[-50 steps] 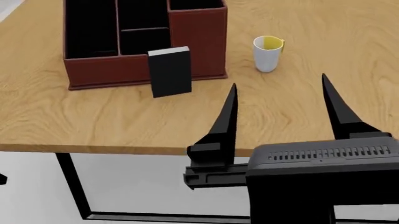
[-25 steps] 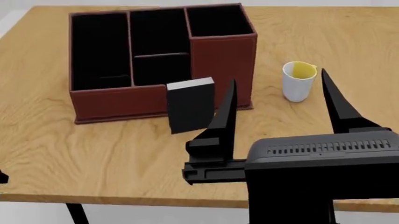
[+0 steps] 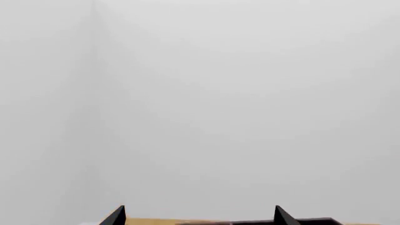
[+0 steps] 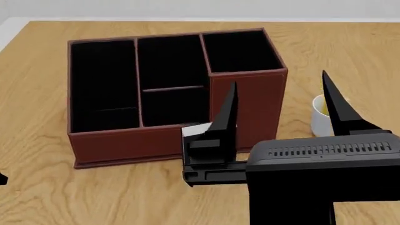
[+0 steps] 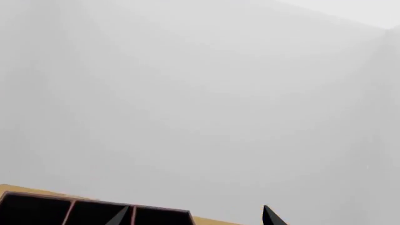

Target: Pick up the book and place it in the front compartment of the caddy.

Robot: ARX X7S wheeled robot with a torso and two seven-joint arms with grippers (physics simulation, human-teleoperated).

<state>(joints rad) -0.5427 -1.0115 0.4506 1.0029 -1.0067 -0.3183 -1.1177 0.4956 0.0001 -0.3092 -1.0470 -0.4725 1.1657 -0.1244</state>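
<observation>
Table [image 4: 37, 75]: light wood grain top, carrying every item listed below.

Caddy [image 4: 247, 101]: dark red-brown box with black interior, standing upright toward the far side of the table. Thin dividers split it into several sections: a long one on the left, a middle one crossed by a low divider, and a squarer, taller one on the right. In the right wrist view its rim [image 5: 93, 205] and dividers show along one edge of the picture.

Book [image 4: 195, 130]: only a small white strip of page edge shows, just in front of the caddy's near wall, close to the step where the taller right section begins. The rest is hidden behind the gripper, so contact with the caddy cannot be judged.

Mug [image 4: 320, 117]: white outside, yellow inside, upright on the table beside the caddy's right end, partly covered by a gripper finger.

Right gripper [image 4: 278, 110]: black, held in the foreground of the head view, its two pointed fingers [image 4: 228, 117] spread wide apart with nothing between them.

Left gripper [image 3: 198, 216]: only two dark fingertips [image 3: 115, 216] appear in its wrist view, set well apart, nothing held. Plain pale wall fills most of the remainder, with a strip of the table and the caddy's dark rim along the bottom edge.
</observation>
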